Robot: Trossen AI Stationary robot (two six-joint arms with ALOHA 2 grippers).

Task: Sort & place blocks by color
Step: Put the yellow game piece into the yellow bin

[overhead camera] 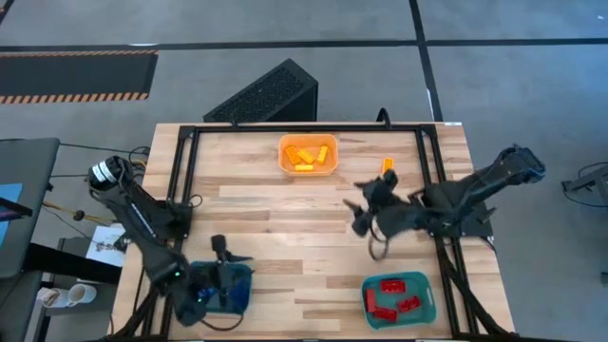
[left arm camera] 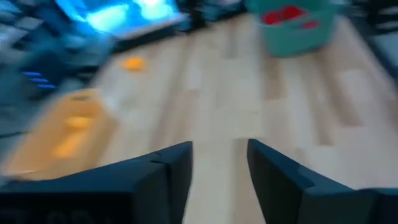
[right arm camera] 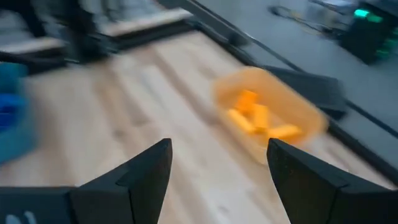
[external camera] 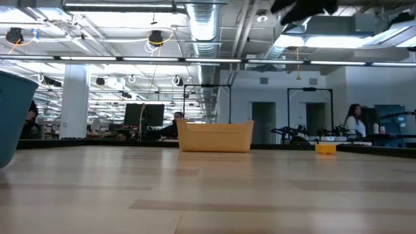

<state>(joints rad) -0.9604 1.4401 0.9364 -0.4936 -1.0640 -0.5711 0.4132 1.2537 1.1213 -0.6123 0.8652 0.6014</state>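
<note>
Yellow-orange blocks (overhead camera: 306,155) lie in an orange bin (overhead camera: 285,161) at the table's far middle. One yellow-orange block (overhead camera: 387,165) lies alone on the wood to its right. Red blocks (overhead camera: 391,294) fill a teal bin (overhead camera: 426,302) at the near right. Blue blocks (right arm camera: 7,109) lie in a blue bin (overhead camera: 237,285) at the near left. My left gripper (overhead camera: 226,255) hangs open over that blue bin, nothing between its fingers (left arm camera: 177,168). My right gripper (overhead camera: 359,204) is open and empty above the table's right middle, facing the orange bin (right arm camera: 267,118).
Black frame rails (overhead camera: 185,171) run along the table's left, far and right sides. Bare wood (overhead camera: 285,228) lies between the three bins. Beyond the far edge a black perforated box (overhead camera: 271,95) stands on the floor. People show in the room behind (external camera: 354,123).
</note>
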